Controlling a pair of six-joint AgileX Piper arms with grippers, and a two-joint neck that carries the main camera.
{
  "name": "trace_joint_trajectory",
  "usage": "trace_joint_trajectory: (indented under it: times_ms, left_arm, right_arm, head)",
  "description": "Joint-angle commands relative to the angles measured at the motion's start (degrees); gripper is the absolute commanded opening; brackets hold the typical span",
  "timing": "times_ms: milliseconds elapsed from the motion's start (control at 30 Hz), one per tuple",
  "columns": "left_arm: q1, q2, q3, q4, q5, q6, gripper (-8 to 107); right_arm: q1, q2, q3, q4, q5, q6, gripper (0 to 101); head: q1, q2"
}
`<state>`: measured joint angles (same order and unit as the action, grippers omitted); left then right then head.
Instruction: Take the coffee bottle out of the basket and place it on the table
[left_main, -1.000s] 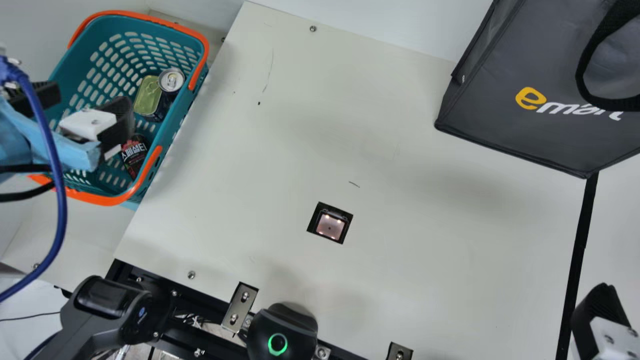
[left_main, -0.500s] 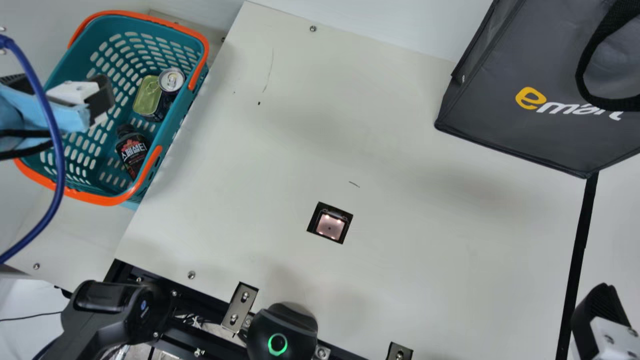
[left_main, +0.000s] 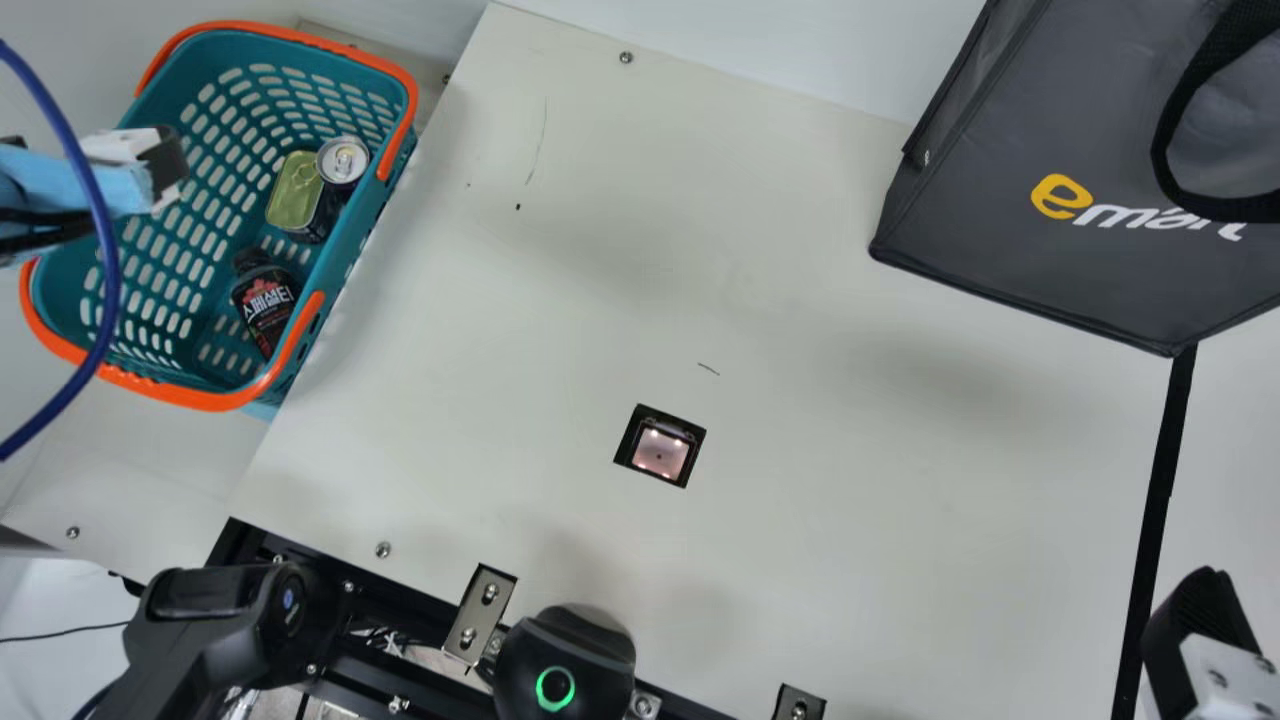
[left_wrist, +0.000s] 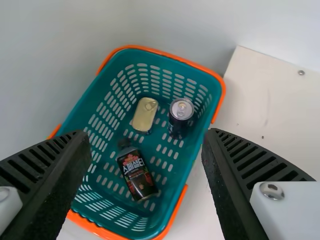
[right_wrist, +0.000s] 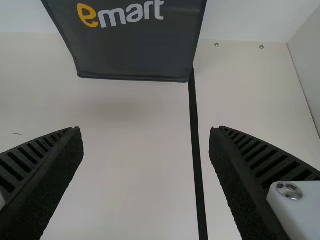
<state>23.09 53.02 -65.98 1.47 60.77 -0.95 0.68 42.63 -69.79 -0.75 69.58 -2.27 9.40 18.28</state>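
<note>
My left gripper (left_main: 95, 165) is above the far-left side of the teal basket (left_main: 222, 265) in the main view. Inside that basket the dark coffee bottle (left_main: 265, 300) lies on its side, label up. The left wrist view has the left gripper (left_wrist: 147, 155) wide open over the basket (left_wrist: 75, 112), with the bottle (left_wrist: 136, 172) well below its fingers and not touched. At the main view's lower right edge part of my right gripper (left_main: 1195, 640) shows. In its own wrist view the right gripper (right_wrist: 146, 150) stands open above the bare table (right_wrist: 125, 190).
A dark can (left_main: 342, 162) and a flat gold tin (left_main: 295, 190) share the basket. A grey bag (left_main: 1050, 150) stands at the table's back right. A small scanner window (left_main: 660, 450) is set in the table (left_main: 850, 480), and a black scanner (left_main: 565, 665) sits at the front edge.
My left gripper has drawn back toward the main view's left edge and slightly up, uncovering the bottle. The bottle and the right arm stay put.
</note>
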Motion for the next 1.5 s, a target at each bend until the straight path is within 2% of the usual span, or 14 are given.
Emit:
trace_joint_trajectory:
  times_ms: [0,733,1467]
  left_arm:
    - [0.7,0.4,0.2,0.1,-0.4,0.1,90]
    - [6.7,8.0,1.4,0.9,-3.9,-0.2,90]
    - [16.2,17.3,5.1,-5.6,-10.5,10.2,90]
  right_arm:
    - [0.0,0.0,0.0,0.0,0.0,0.0,91]
    - [0.0,0.0,0.0,0.0,-0.1,0.0,91]
    - [0.0,0.0,0.0,0.0,-0.1,0.0,91]
  head:
    - [-1.5,0.1]
    - [-1.5,0.1]
    - [-1.5,0.1]
